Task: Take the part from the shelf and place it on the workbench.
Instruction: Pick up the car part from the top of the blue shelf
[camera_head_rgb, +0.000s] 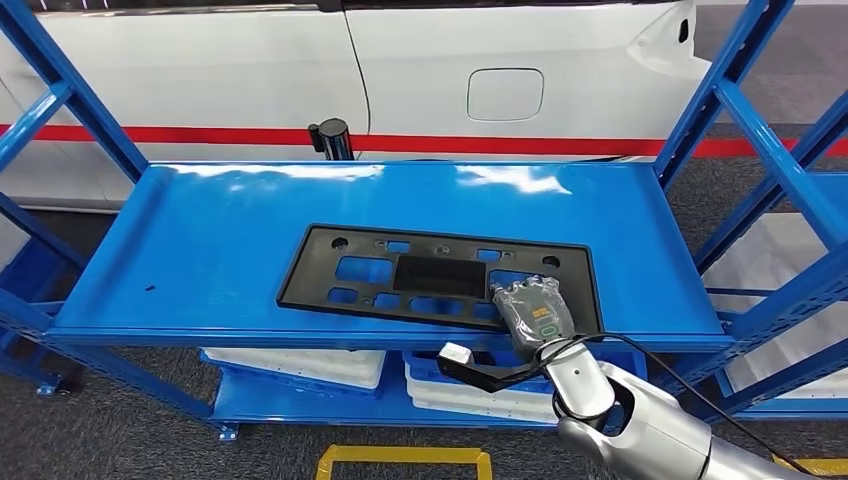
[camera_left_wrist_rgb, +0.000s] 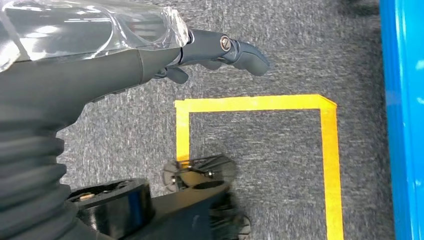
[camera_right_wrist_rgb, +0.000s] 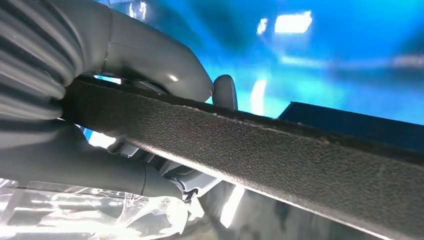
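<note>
Only right hand (camera_head_rgb: 533, 312) gripping black part (camera_head_rgb: 440, 275)

"Is there room on the blue shelf (camera_head_rgb: 200, 240)?"
"Yes. The whole left side is bare, and the back strip too."
"What is in the way?"
"The flat black part (camera_head_rgb: 440, 275) lies in the middle. The right hand (camera_head_rgb: 533, 312) grips its near edge. Slanted blue posts (camera_head_rgb: 715, 100) stand at both ends."
"And behind?"
"A white car (camera_head_rgb: 420, 70) stands close behind."
</note>
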